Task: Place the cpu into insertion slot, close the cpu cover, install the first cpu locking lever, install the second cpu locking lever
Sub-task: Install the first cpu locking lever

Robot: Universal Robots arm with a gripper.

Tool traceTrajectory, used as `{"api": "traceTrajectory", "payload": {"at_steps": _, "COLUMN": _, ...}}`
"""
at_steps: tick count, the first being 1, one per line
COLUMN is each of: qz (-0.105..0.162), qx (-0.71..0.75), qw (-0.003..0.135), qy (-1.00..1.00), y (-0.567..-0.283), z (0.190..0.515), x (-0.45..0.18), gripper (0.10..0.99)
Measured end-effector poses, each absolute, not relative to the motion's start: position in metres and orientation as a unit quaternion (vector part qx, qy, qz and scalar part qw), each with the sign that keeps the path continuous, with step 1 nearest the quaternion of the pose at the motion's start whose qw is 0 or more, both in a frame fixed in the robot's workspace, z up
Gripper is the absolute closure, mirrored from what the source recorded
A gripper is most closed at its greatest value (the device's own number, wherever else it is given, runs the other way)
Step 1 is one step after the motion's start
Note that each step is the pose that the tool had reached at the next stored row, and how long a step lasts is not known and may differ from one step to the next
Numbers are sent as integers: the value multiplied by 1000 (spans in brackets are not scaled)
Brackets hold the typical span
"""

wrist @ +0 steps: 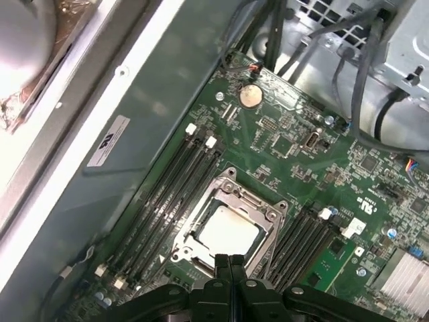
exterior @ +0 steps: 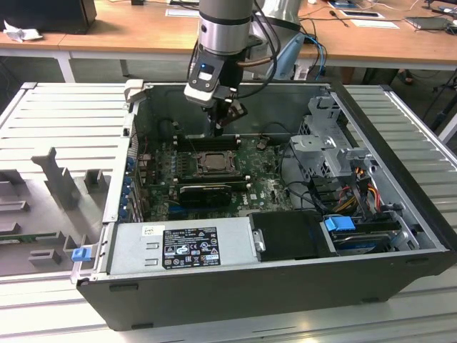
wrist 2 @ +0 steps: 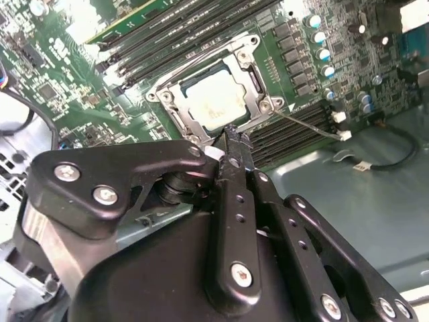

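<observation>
My gripper (wrist: pixel 229 260), fingers together and empty, hangs upper centre in the exterior view; the cpu (exterior: pixel 212 163) lies just below.

**Clearance around the socket.** The computer case (exterior: pixel 400 168) lies open-side up on the tabletop (exterior: pixel 57 114), so entry from above is unobstructed. The tool (exterior: pixel 217 130), its fingers pressed together, hangs in free air over the cpu cover (wrist: pixel 257 196). Low memory slots (wrist: pixel 167 194) flank the socket on two sides. The far wall (exterior: pixel 285 100) rises beyond one bank. At the exterior view's right, a drive cage (exterior: pixel 332 139) and loose cables (exterior: pixel 357 186) crowd the interior. The power supply (exterior: pixel 186 246) blocks the near side.
</observation>
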State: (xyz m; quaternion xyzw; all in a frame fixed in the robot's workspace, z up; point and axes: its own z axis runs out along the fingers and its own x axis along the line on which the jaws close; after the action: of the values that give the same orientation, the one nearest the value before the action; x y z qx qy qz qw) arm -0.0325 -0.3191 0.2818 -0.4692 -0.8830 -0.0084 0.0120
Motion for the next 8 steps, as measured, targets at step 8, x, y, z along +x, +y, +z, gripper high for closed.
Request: {"api": "traceTrajectory", "payload": {"at_steps": 8, "qz": -8, "qx": -437, "qw": 12, "qy": -900, "y": -319, "z": 282, "x": -32, "gripper": 980}}
